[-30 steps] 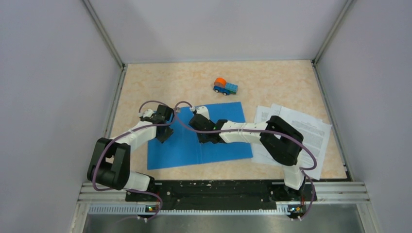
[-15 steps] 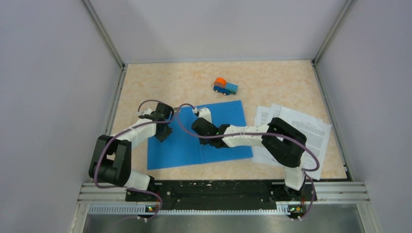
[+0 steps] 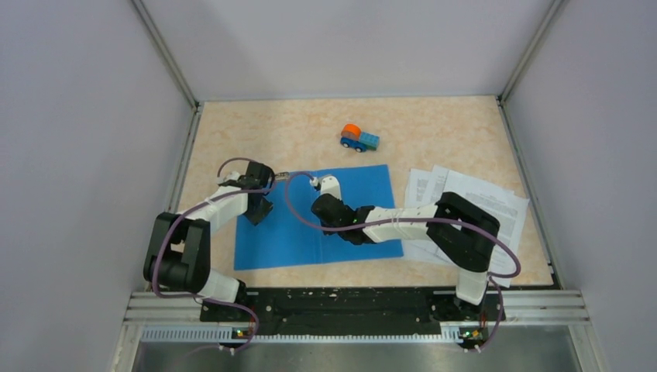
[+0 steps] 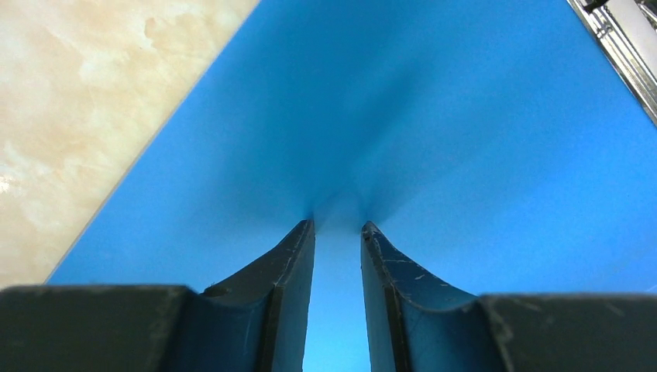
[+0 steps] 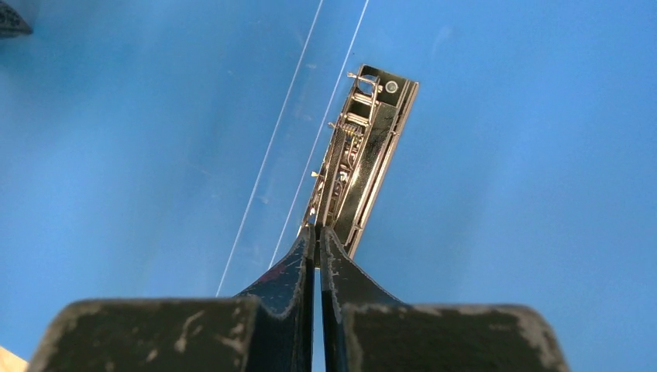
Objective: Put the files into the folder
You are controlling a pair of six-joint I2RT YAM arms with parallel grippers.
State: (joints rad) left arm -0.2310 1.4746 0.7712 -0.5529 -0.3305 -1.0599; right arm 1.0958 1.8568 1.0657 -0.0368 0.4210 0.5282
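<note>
The folder (image 3: 372,186) is lying open and flat at the centre of the table (image 3: 271,132). The files (image 3: 503,203) are resting just beside its right edge. The left gripper (image 4: 338,226) is standing with fingers slightly spread, tips pressing on the blue cover near the folder's left edge. The right gripper (image 5: 316,232) is standing with fingers pressed together, tips touching the lower end of the metal clip (image 5: 364,147).

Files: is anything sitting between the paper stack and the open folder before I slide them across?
No loose object lies between the files and the folder; the toy truck sits farther back. But the right arm stretches over both, its hand shut at the metal clip, so it covers the path.
</note>
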